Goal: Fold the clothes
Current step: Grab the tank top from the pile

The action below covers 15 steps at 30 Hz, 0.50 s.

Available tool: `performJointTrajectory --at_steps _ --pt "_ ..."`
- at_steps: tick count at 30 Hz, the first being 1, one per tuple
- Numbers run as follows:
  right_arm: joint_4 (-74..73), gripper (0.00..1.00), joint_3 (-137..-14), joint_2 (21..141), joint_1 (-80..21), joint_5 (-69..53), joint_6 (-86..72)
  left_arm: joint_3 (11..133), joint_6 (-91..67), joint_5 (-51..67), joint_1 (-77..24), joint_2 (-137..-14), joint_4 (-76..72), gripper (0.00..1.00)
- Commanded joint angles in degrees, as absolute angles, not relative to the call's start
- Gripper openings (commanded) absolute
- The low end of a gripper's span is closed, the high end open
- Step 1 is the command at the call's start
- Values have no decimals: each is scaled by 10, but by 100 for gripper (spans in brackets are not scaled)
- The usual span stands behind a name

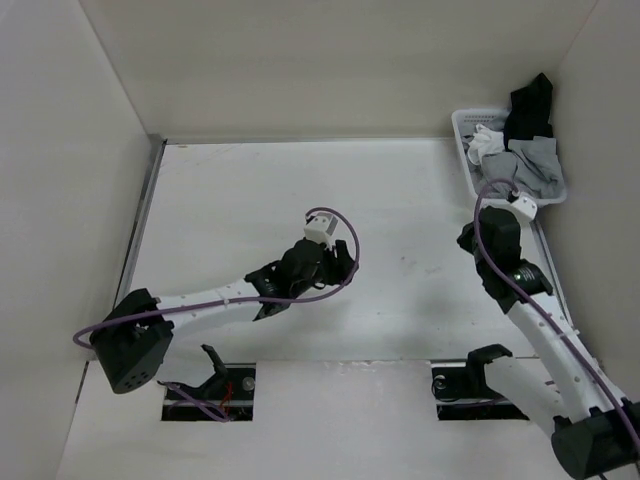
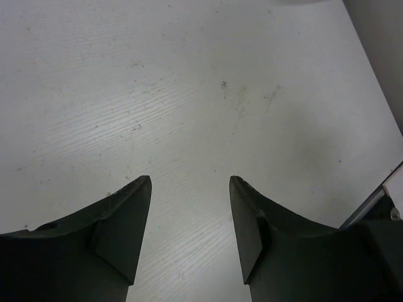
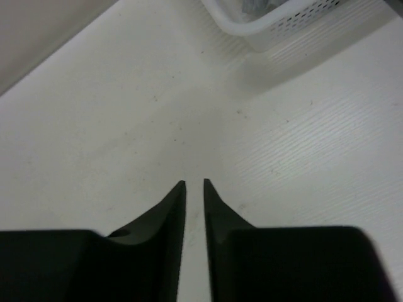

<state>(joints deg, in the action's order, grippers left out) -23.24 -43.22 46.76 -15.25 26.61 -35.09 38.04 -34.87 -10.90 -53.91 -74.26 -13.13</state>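
The clothes, a light grey knit top [image 1: 535,165], lie bunched in a white basket [image 1: 463,135] at the far right corner of the table. My left gripper [image 1: 347,262] hovers over the bare middle of the table, far from the basket. In the left wrist view it [image 2: 190,182] stands about half open with only tabletop between its fingers. My right gripper [image 1: 497,228] is just in front of the basket. Its jaws [image 3: 194,184] show a narrow gap with nothing in it, and the basket [image 3: 283,25] lies ahead of it.
A black garment [image 1: 530,105] hangs over the basket's far rim and a small white garment [image 1: 487,143] lies beside the grey top. Walls close the table on the left, back and right. Two dark slots [image 1: 210,385] [image 1: 470,385] sit at the near edge.
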Motion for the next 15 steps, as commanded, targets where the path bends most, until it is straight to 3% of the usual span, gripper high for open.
performJointTrajectory --at_steps 1,3,6,7,10,13,15 --pt "-154 14 -465 510 -126 242 -334 388 -346 -96 -533 -759 -200 50" --pt "-142 5 -488 543 -103 235 -325 369 -339 -98 -533 -761 -232 40" --pt "-120 3 -525 594 -55 231 -310 347 -330 -98 -532 -752 -254 8" --pt "-109 3 -542 619 -34 230 -305 343 -329 -100 -532 -748 -256 4" --pt "-86 15 -615 718 27 226 -285 330 -328 -105 -529 -737 -265 7" --pt "-62 34 -692 824 71 225 -265 318 -328 -106 -517 -743 -279 24" --pt "-56 39 -754 900 94 222 -253 312 -331 -106 -504 -749 -289 35"
